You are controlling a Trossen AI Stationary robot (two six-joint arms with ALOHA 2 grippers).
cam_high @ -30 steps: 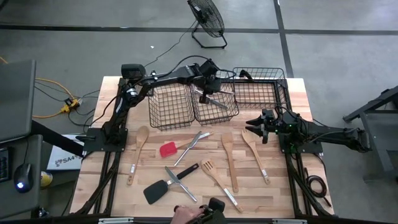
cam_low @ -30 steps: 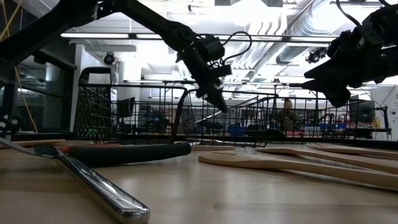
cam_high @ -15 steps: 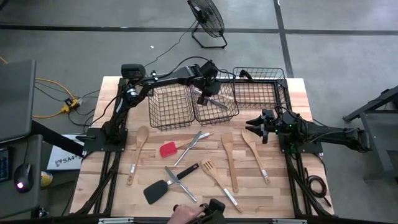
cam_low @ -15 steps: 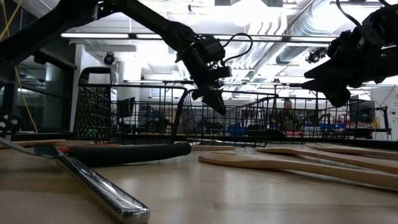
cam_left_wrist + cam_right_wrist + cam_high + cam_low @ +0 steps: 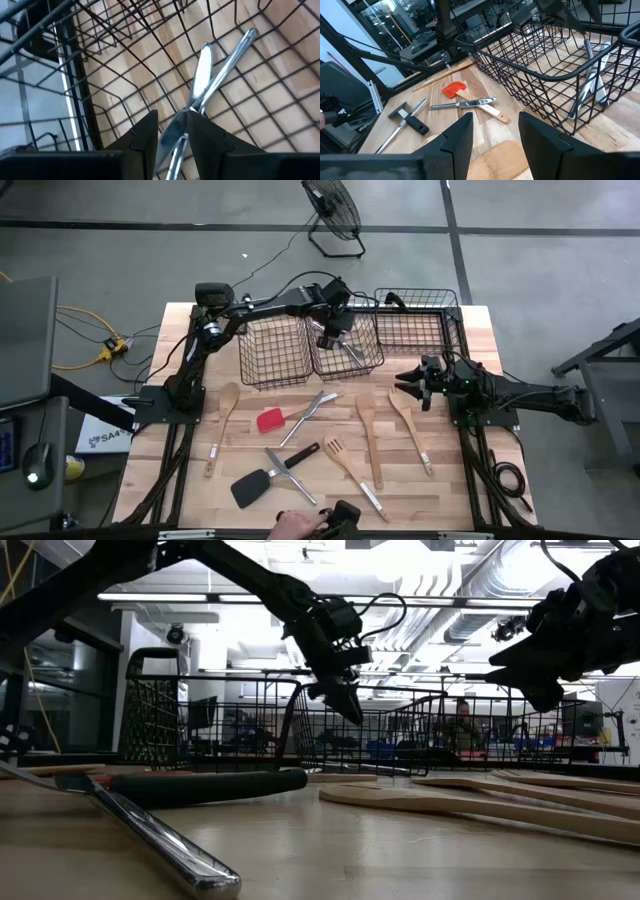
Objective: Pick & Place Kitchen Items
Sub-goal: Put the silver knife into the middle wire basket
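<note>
Silver cutlery (image 5: 210,82), two crossed pieces in wire basket (image 5: 345,358), left end effector (image 5: 172,131) parted, empty

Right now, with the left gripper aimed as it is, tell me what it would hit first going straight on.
Probably the silver cutlery lying crossed in the middle wire basket. The left gripper, jaws open, points down into that basket right above them, though the gap is hard to judge.

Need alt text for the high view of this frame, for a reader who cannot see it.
Seen from above, the left gripper hangs open over the middle wire basket, where silver cutlery lies. The right gripper waits near the table's right edge. Wooden spoons, a red-headed spatula and a black turner are spread across the tabletop.
</note>
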